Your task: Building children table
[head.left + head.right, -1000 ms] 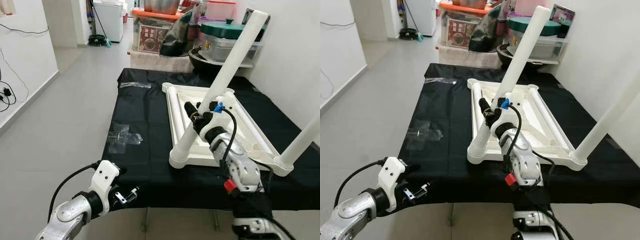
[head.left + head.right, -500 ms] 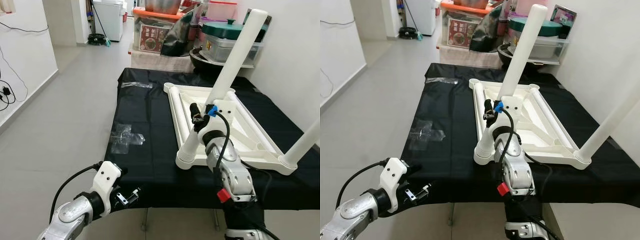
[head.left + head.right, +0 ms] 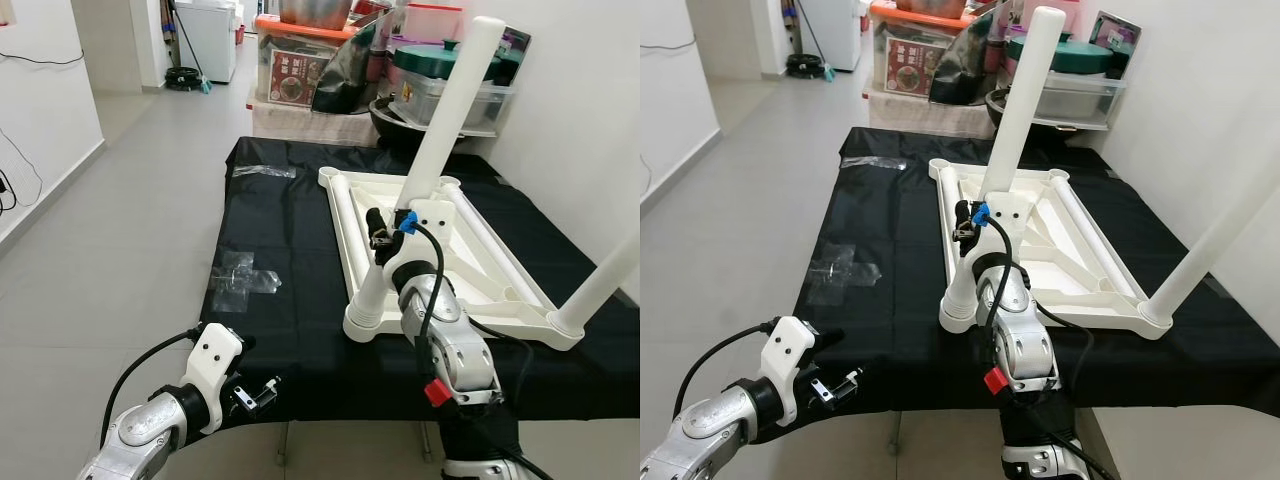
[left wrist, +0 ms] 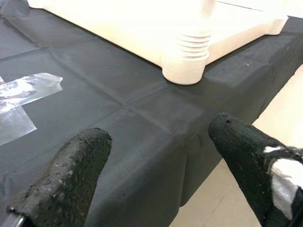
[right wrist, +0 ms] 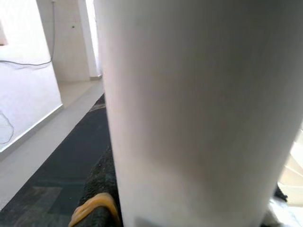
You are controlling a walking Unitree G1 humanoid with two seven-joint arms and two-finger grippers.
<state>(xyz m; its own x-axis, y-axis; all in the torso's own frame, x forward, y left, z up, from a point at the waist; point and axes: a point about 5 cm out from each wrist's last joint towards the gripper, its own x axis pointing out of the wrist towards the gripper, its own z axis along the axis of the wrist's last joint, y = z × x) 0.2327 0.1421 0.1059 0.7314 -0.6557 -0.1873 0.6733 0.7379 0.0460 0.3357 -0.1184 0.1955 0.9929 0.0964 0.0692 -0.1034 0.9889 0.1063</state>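
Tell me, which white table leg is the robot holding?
The leaning leg at the near left corner of the upside-down tabletop. The right gripper grips it low down. The other leg, at the near right corner, stands untouched.

The upturned children's table (image 3: pixel 470 262) and its legs (image 3: pixel 432 170) are plain white. The tabletop (image 3: pixel 290 290) wears a black cloth, on which lies clear plastic wrap (image 3: pixel 240 275).

The black surface (image 3: pixel 300 250) has open room on its left half, with only flat plastic wrap (image 3: pixel 243 275) lying there. The white table top (image 3: pixel 470 260) covers the right half. Its two legs, the near leg (image 3: pixel 440 130) and the corner leg (image 3: pixel 600 285), stick up and block the way. Boxes and pots (image 3: pixel 400 70) stand beyond the far end.
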